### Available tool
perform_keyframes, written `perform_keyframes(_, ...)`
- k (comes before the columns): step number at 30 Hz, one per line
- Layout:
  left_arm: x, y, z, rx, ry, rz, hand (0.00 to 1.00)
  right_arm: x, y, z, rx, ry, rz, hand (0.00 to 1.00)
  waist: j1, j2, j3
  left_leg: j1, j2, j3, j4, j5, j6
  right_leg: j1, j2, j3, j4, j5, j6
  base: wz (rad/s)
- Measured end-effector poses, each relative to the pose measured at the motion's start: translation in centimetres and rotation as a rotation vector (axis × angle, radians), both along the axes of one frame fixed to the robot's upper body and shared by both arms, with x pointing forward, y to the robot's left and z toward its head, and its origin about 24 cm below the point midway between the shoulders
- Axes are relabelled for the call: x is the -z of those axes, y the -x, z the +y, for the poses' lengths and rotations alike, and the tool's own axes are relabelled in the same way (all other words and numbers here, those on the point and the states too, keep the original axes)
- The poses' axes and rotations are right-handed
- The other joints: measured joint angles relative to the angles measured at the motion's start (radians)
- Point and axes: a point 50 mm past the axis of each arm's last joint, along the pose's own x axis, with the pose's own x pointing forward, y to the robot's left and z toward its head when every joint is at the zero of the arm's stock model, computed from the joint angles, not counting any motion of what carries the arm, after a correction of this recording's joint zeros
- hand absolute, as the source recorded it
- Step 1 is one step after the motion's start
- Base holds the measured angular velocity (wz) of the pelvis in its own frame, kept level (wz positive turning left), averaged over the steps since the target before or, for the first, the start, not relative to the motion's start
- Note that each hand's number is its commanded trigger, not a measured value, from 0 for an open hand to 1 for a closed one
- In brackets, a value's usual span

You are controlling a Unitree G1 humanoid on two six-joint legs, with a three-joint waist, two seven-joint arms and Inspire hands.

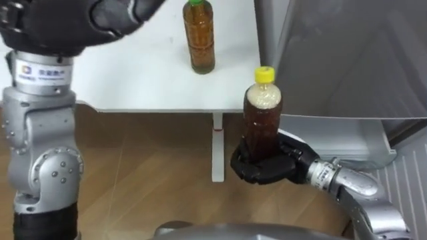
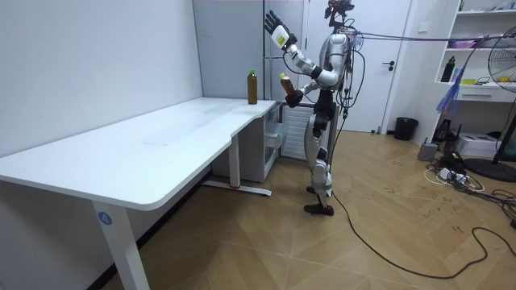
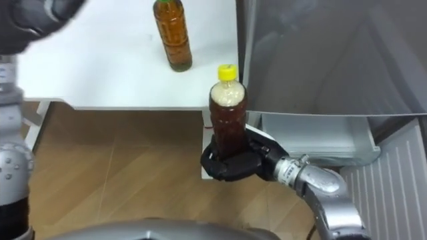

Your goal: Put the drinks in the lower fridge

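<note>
I have the left hand (image 2: 274, 24) raised high, fingers spread; right hand (image 1: 277, 165) low, curled round a bottle (image 1: 261, 113).

The right hand (image 1: 267, 163), curled round the yellow-capped bottle (image 1: 261, 113), sits in a narrow slot. The white desk (image 1: 133, 73) edge and its leg (image 1: 217, 150) lie just left, and the grey fridge (image 1: 333, 60) front is just right. The green-capped bottle (image 1: 199, 37) stands farther left on the desk, well apart. Near left, the wooden floor (image 1: 147, 173) lies open up to the upright left arm (image 1: 40, 147), with the left hand (image 2: 275, 24) spread high.
</note>
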Motion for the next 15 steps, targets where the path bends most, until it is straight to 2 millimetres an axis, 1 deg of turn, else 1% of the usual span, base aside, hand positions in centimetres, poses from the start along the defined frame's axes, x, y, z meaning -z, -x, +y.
perform_keyframes(2, -0.3, 0.2, 1.0, -0.08, 0.037, -0.001, 0.0, 0.2, 0.5, -0.1, 0.009, 0.001, 0.013, 1.0, 0.011, -0.001, 0.0004, 0.007, 0.0, 0.0, -0.001, 0.0, 0.0, 0.007, -0.002, -0.014, -0.001, 0.0, 0.0, 0.0)
perform_keyframes(3, -0.4, 0.3, 1.7, -0.148, 0.047, 0.002, 0.0, 0.3, 0.9, -0.2, 0.022, -0.001, 0.023, 1.0, 0.023, 0.0, 0.0018, 0.014, 0.0, -0.007, -0.002, 0.0, 0.0, 0.02, -0.003, -0.03, -0.009, 0.0, 0.0, 0.04)
perform_keyframes(5, -0.6, 0.7, 2.7, -0.277, 0.029, 0.006, 0.0, 0.5, 1.2, -0.4, 0.048, 0.005, 0.03, 1.0, 0.03, -0.002, 0.0029, 0.017, -0.001, -0.01, -0.004, 0.0, 0.0, 0.029, -0.003, -0.033, -0.018, 0.0, 0.0, 0.05)
perform_keyframes(7, -0.9, 1.4, 4.5, -0.477, 0.031, 0.012, 0.0, 0.5, 1.2, -1.0, 0.077, 0.037, 0.023, 1.0, 0.032, 0.002, 0.0054, 0.021, -0.001, -0.011, -0.004, 0.0, 0.0, 0.031, -0.002, -0.033, -0.016, 0.0, 0.0, 0.0)
perform_keyframes(8, -0.8, 1.6, 5.0, -0.518, 0.048, 0.012, 0.0, 0.5, 1.2, -1.2, 0.088, 0.041, 0.022, 1.0, 0.032, 0.004, 0.0067, 0.023, -0.001, -0.012, -0.005, 0.0, 0.0, 0.034, -0.002, -0.034, -0.017, 0.0, 0.0, 0.0)
perform_keyframes(9, -0.5, 1.8, 6.1, -0.595, 0.095, 0.024, 0.0, 0.5, 1.2, -1.6, 0.113, 0.051, 0.02, 1.0, 0.038, 0.011, 0.0101, 0.031, -0.001, -0.013, -0.01, 0.0, 0.0, 0.041, -0.001, -0.034, -0.018, 0.0, 0.0, 0.0)
perform_keyframes(10, 0.2, 2.1, 7.3, -0.671, 0.143, 0.058, 0.0, 0.5, 1.2, -1.9, 0.132, 0.063, 0.019, 1.0, 0.044, 0.017, 0.0064, 0.033, -0.001, -0.014, -0.014, -0.001, -0.001, 0.043, -0.001, -0.033, -0.018, 0.0, 0.0, 0.0)
perform_keyframes(11, 0.6, 2.2, 7.8, -0.708, 0.167, 0.08, 0.0, 0.5, 1.2, -2.1, 0.14, 0.07, 0.018, 1.0, 0.046, 0.02, 0.0045, 0.033, -0.001, -0.015, -0.014, -0.001, -0.001, 0.042, -0.001, -0.033, -0.018, 0.0, 0.0, 0.0)
perform_keyframes(13, 2.6, 2.5, 9.6, -0.826, 0.25, 0.182, 0.0, 0.5, 1.2, -2.4, 0.166, 0.091, 0.015, 1.0, 0.062, 0.025, 0.0018, 0.032, -0.001, -0.019, -0.016, 0.0, -0.002, 0.038, 0.0, -0.033, -0.021, -0.001, 0.0, 0.04)
perform_keyframes(14, 3.1, 2.5, 10.0, -0.853, 0.276, 0.212, 0.0, 0.5, 1.2, -2.5, 0.171, 0.094, 0.013, 1.0, 0.07, 0.025, -0.0001, 0.033, -0.001, -0.018, -0.018, 0.0, -0.002, 0.037, 0.0, -0.032, -0.019, -0.001, -0.001, 0.0)
perform_keyframes(15, 4.4, 2.7, 10.9, -0.908, 0.326, 0.279, 0.0, 0.4, 1.3, -2.5, 0.185, 0.095, 0.011, 1.0, 0.084, 0.028, -0.0039, 0.033, -0.001, -0.017, -0.019, 0.001, -0.003, 0.034, 0.0, -0.032, -0.016, -0.002, -0.002, -0.04)
